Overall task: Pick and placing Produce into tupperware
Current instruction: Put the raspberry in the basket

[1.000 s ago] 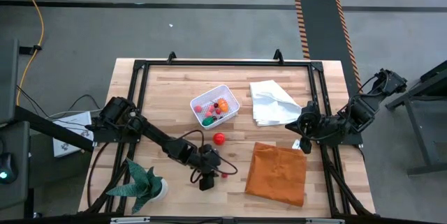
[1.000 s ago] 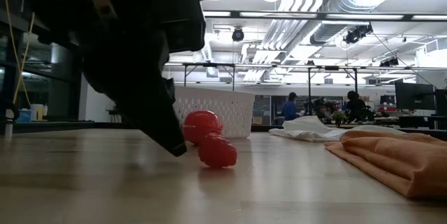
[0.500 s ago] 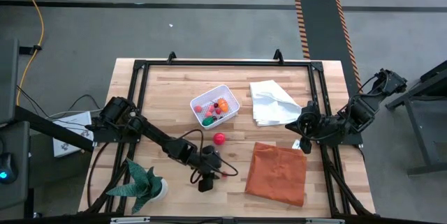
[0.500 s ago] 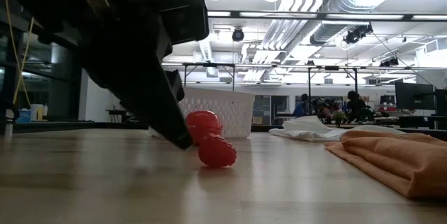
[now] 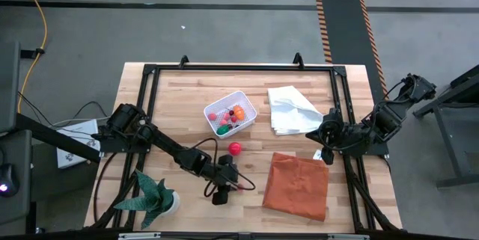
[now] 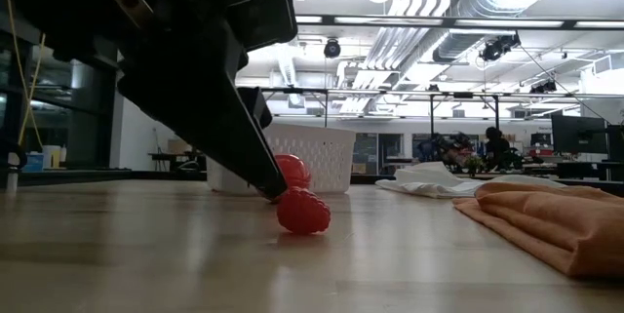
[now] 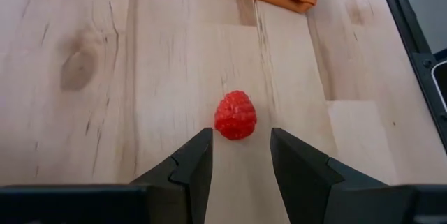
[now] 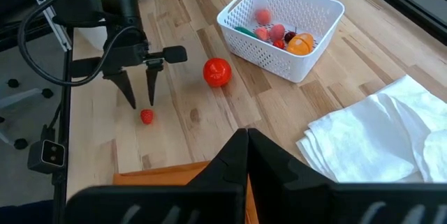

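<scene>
A small red raspberry (image 7: 235,115) lies on the wooden table, just ahead of the fingertips of my left gripper (image 7: 239,140). That gripper is open and slants down over the berry (image 5: 241,187), apart from it. A bigger red ball (image 5: 235,149) rests on the table between the raspberry and the white mesh tupperware (image 5: 230,113). The tupperware (image 8: 283,25) holds several small fruits, among them an orange, a green and some pink ones. My right gripper (image 8: 246,137) is shut and hangs raised at the table's right edge.
A white cloth (image 5: 292,109) lies at the far right and an orange cloth (image 5: 298,185) at the near right, close to the raspberry. A green spiky potted plant (image 5: 153,199) stands at the near left corner. A black frame runs round the table.
My left gripper has rolled about its own axis while staying in place. In the low view its near fingertip has swung toward the raspberry, and the second finger now shows behind it. The raspberry and the ball have not moved.
</scene>
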Robot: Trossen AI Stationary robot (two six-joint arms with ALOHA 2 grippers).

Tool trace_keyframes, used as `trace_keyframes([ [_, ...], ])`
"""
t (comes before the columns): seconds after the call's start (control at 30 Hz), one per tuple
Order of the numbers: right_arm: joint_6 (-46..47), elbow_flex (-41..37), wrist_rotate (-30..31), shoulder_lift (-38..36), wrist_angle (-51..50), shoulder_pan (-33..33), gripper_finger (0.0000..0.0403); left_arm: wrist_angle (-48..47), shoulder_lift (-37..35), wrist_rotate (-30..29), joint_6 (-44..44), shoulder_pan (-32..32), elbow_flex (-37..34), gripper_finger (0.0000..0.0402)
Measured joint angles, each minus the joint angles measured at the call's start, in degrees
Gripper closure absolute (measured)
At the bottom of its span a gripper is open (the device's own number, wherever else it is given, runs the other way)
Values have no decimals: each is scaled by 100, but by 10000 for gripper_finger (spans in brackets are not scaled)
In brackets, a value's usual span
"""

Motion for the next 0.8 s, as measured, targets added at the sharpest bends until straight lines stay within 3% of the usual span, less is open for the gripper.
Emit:
trace_keyframes([
  [0.4,28,0,2,-1,0,-2,403,-2,0,-26,691,0,0,265],
  [0.8,46,0,87,0,0,-2,403,34,0,-144,728,85,0,183],
])
